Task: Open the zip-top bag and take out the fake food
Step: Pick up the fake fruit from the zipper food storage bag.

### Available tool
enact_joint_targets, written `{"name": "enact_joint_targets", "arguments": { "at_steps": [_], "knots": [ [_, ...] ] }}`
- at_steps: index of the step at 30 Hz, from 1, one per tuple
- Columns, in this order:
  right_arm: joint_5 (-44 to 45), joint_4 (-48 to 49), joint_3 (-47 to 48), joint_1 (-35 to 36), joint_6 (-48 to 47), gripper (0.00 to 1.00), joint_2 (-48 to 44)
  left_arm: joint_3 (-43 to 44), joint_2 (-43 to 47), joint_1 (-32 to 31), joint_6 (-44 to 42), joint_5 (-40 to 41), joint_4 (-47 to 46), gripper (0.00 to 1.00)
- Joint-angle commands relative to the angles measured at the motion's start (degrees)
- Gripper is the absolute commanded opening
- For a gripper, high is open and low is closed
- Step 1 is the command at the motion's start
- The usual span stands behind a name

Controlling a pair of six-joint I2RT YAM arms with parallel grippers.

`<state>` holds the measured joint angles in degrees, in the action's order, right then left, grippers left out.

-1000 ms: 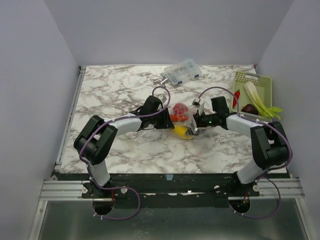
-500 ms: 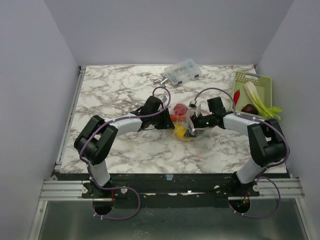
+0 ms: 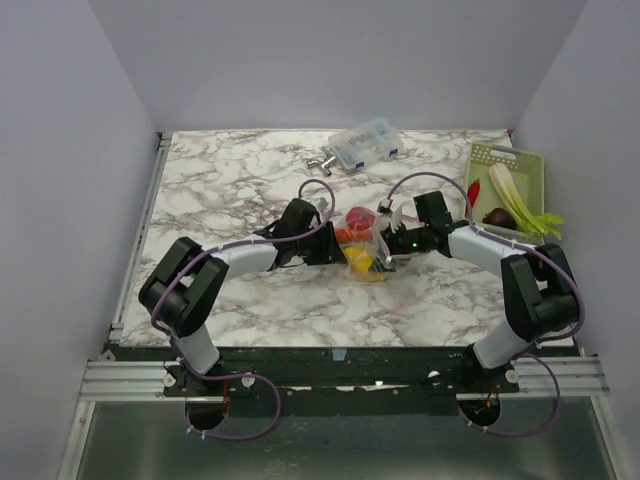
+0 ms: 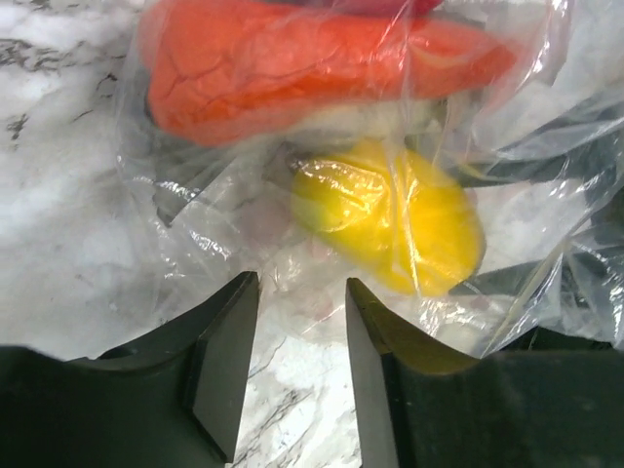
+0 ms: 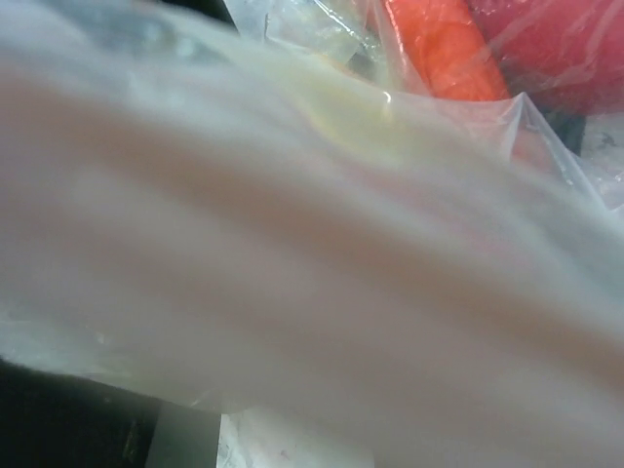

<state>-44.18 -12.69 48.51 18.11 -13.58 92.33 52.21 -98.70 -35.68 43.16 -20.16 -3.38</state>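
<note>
Mid-table on the white marbled tabletop [image 3: 220, 190] lies the clear crinkly zip-top bag [image 3: 372, 240], bunched between my two grippers. Through the film I log a round red toy piece [image 3: 360, 217] at the far end, an orange toy carrot [image 4: 312, 68] next to it, and a yellow toy lemon [image 4: 400, 219] nearest the arm bases; all three are inside the plastic. The left gripper [image 4: 297, 312] sits low at the bag's left edge. Its wrist view shows the two black fingers [image 4: 219, 351] parted by a narrow gap with marble visible between them. The bag's crumpled edge is just ahead of the tips, and nothing is pinched that I can see. The right gripper [image 3: 388, 243] is against the bag's right edge. Its wrist view is filled by blurred plastic close to the lens, so I cannot tell how its jaws stand or whether they hold the film. Far right, a light green slotted plastic basket [image 3: 500, 153] holds a pale green-white toy stalk [image 3: 510, 190], a slim red toy piece [image 3: 473, 192] and a dark purple toy piece [image 3: 497, 215]. At the far edge, well apart from the bag, sits a small rigid clear plastic box with blue contents [image 3: 365, 143], with a small metal fitting [image 3: 321, 161] just beside it.
</note>
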Motion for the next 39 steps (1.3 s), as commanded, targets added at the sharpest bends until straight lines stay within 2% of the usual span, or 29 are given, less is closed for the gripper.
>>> {"name": "enact_joint_targets", "arguments": {
  "at_steps": [1, 10, 13, 18, 20, 24, 29, 31, 35, 39],
  "knots": [
    [2.8, -1.6, 1.3, 0.2, -2.6, 0.27, -3.2, -2.8, 5.1, 1.1, -0.2, -0.1, -1.0, 0.49],
    [5.3, -5.5, 1.9, 0.0, -7.9, 0.24, -7.7, -8.2, 11.9, 1.6, -1.5, 0.4, -4.0, 0.74],
    [6.4, -6.9, 1.5, 0.0, -10.4, 0.24, -10.8, -10.1, 15.1, 1.6, -2.2, 1.4, -4.5, 0.78],
    [7.9, -11.0, 2.0, 0.0, -13.9, 0.24, -13.5, -12.7, 20.4, 1.7, -4.0, 4.1, -3.1, 0.79],
    [9.8, -13.0, 2.4, 0.0, -15.0, 0.24, -14.1, -14.5, 24.3, 1.7, -4.2, 6.9, -2.9, 0.79],
    [12.4, -16.9, 2.2, -0.1, -17.6, 0.24, -16.2, -18.8, 35.1, 1.8, -5.0, 12.6, -2.3, 0.86],
    [13.4, -20.5, 1.3, -0.3, -20.1, 0.23, -21.7, -19.9, 45.6, 2.4, -9.0, 16.3, 2.9, 0.98],
    [14.3, -22.2, 1.7, -0.4, -21.4, 0.23, -23.2, -20.0, 47.9, 3.7, -9.6, 14.0, 3.2, 0.99],
    [16.7, -24.6, 2.1, -0.5, -23.7, 0.22, -25.0, -20.2, 50.7, 8.5, -8.9, 2.0, 4.1, 0.99],
    [14.9, -25.3, 1.7, -0.5, -22.7, 0.22, -22.6, -20.2, 51.4, 10.3, -9.3, -3.3, 3.7, 0.99]
  ]
}}
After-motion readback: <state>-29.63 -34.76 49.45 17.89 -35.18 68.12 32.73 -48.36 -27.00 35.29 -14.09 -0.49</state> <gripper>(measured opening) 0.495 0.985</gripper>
